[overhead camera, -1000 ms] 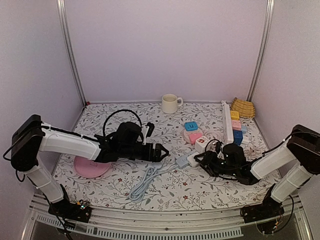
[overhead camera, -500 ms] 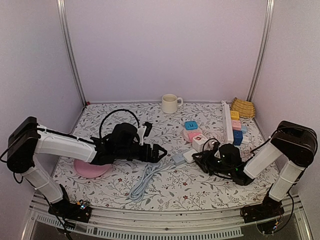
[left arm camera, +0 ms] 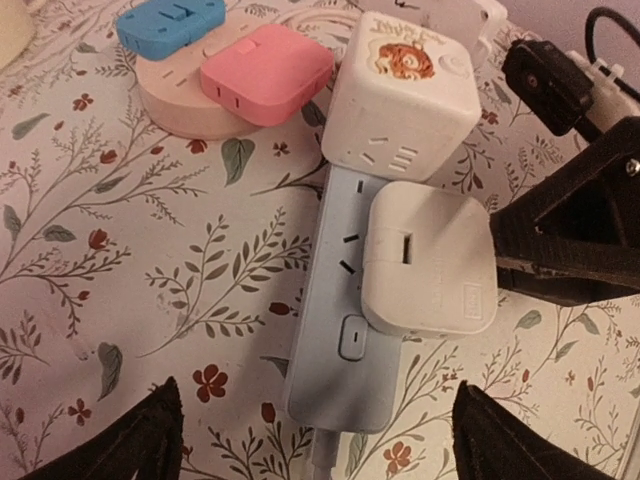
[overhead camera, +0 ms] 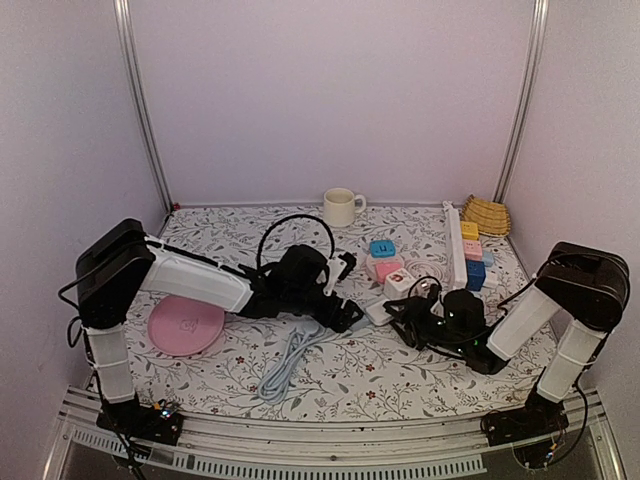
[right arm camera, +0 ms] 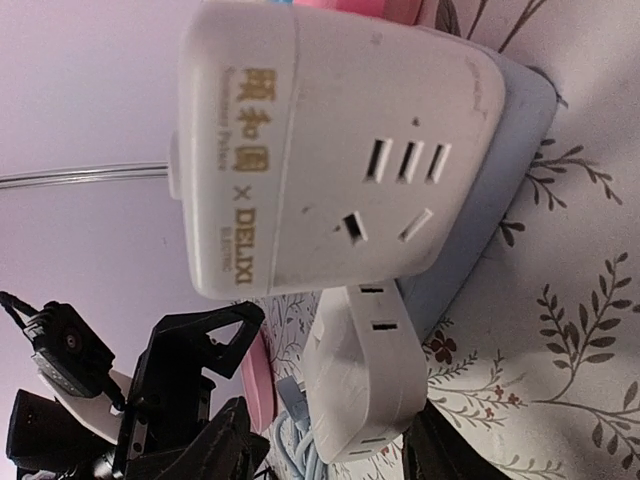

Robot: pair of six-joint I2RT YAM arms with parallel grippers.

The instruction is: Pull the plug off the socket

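Locate the white plug (left arm camera: 428, 262) at the centre of the left wrist view, seated in the blue socket strip (left arm camera: 332, 388) lying flat on the floral bench (left arm camera: 150, 250), just below a white cube adapter (left arm camera: 400, 95). Note the left fingers (left arm camera: 135, 445) spread wide apart at the lower corners. Note the right fingers (right arm camera: 225, 445) flanking the plug at lower centre of the right wrist view; cannot tell whether clamped.

The power strip's cord (left arm camera: 326, 462) is cut off at the left-wrist view's bottom edge.
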